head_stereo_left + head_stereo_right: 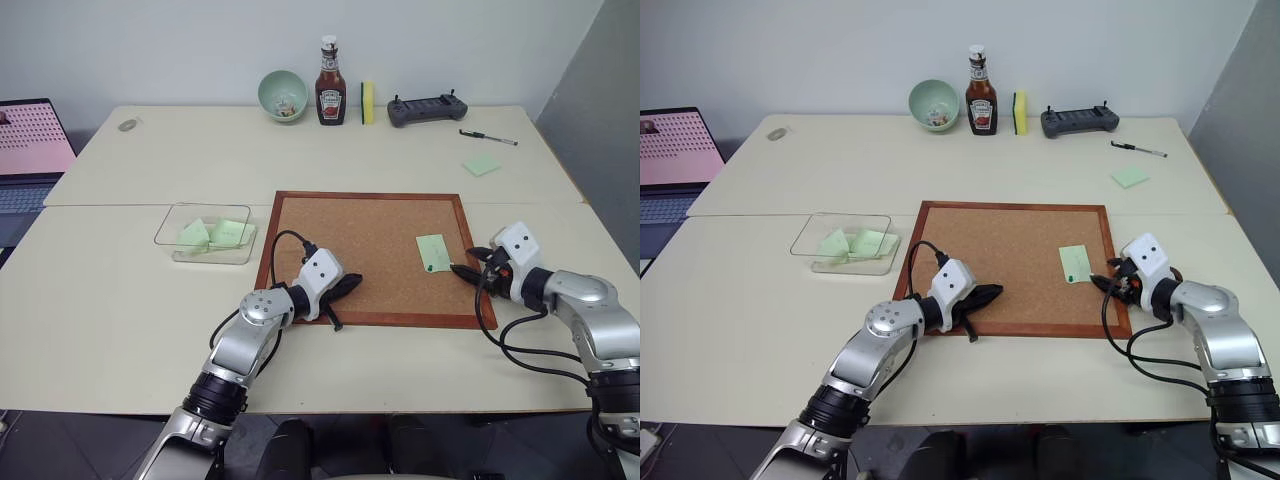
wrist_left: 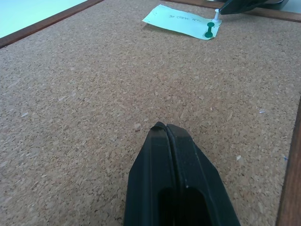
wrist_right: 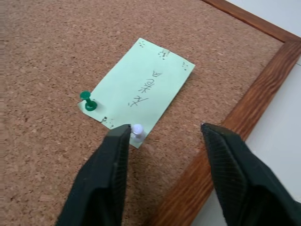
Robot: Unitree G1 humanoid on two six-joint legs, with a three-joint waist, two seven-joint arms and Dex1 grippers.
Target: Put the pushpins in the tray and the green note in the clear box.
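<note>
At corkboard's (image 1: 370, 255) right edge | right end effector (image 3: 164, 136) spread, by green note's (image 3: 141, 87) white pushpin (image 3: 137, 130) | left end effector (image 2: 165, 129) pressed together

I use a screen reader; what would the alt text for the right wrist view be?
The right gripper stands open over a brown cork board, one black finger beside a white pushpin in a pale green handwritten paper note. A dark green pushpin pins another corner, farther from the board's wooden frame.

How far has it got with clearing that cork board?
Nothing looks done yet: the pale green paper note is still pinned to the cork board by a dark green pushpin and a white pushpin. The right gripper, open, is at the white one. The clear plastic box awaits the note.
</note>
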